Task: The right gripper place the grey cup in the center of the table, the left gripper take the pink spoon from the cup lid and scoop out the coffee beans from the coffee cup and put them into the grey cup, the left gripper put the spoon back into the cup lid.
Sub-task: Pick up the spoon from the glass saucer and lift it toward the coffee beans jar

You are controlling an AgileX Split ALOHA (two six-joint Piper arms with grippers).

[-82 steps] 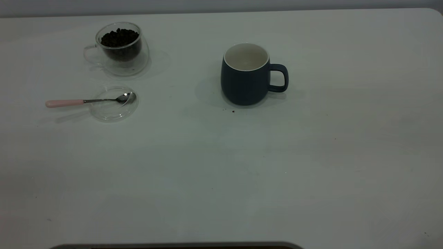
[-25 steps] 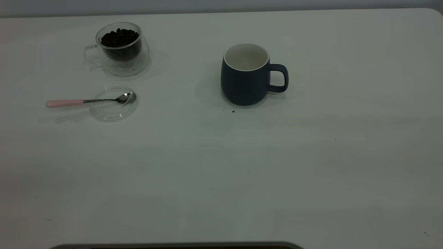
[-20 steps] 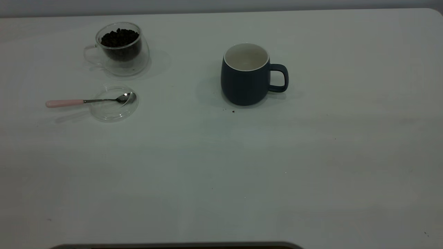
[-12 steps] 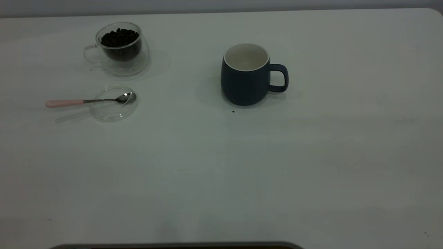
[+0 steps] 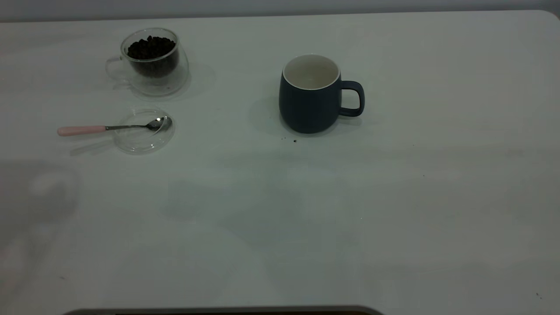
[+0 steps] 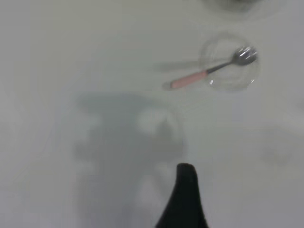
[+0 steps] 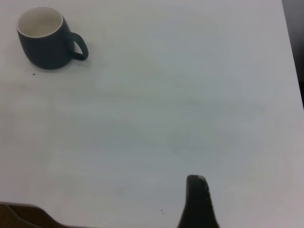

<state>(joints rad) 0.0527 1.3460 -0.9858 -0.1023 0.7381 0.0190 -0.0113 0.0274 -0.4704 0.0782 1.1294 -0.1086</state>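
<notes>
The grey cup stands upright and empty near the table's middle, its handle to the right. At the far left the clear coffee cup holds the coffee beans. In front of it the pink spoon rests with its bowl in the cup lid. Neither gripper shows in the exterior view. My left gripper hangs open above bare table, some way from the spoon and lid. My right gripper is open, far from the grey cup.
A few dark crumbs lie just in front of the grey cup. The table's right edge runs near the right gripper. A dark rim borders the table's front. Soft shadows fall on the front left.
No object has moved. A broad shadow has spread over the front left and front middle of the table.
</notes>
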